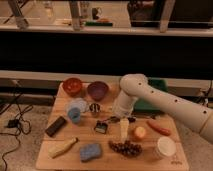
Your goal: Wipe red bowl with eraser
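The red bowl (73,86) sits at the back left of the wooden table (165,162), next to a purple bowl (97,90). At the left edge lies the eraser (56,126), a flat black block, on its own. My white arm reaches in from the right and bends down over the table's middle. Its gripper (114,119) hangs open well above the boards with nothing in it, right of a small metal cup (95,108). It is well to the right of the eraser and in front of both bowls.
A blue cup (74,115), blue sponge (90,151) and pale yellow wedge (63,147) lie front left. A small black item (101,127), grapes (125,147), a round fruit (139,132), a carrot (159,127) and a white cup (166,146) lie centre and right. A green tray (150,104) sits behind the arm.
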Controlling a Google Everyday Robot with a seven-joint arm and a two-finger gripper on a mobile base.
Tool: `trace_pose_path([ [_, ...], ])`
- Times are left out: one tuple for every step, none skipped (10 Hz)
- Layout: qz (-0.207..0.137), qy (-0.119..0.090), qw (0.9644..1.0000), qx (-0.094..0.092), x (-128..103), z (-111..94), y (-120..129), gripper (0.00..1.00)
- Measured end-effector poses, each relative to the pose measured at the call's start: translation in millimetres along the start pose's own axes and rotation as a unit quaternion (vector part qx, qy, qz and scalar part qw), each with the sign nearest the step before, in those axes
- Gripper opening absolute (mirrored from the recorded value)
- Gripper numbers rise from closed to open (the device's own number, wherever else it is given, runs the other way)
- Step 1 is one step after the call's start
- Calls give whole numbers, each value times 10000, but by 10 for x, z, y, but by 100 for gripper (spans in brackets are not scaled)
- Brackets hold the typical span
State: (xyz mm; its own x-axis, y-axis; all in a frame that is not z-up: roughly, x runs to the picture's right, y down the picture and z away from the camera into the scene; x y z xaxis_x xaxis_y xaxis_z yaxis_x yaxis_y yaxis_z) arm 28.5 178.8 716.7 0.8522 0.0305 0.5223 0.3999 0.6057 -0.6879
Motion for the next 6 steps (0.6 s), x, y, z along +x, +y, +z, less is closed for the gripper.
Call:
trace_pose_path([
  [-69,-64,10000,2,-82,20,-31,100],
  [-189,-166,9997,11,-169,47,-59,100],
  [-255,-211,9995,10,-222,68,-72,100],
  [-382,-258,9989,-11,-352,114,-108,100],
  [-574,-280,9979,-58,-546,180,-151,100],
  [-748,-249,9968,-136,-753,255,-182,100],
])
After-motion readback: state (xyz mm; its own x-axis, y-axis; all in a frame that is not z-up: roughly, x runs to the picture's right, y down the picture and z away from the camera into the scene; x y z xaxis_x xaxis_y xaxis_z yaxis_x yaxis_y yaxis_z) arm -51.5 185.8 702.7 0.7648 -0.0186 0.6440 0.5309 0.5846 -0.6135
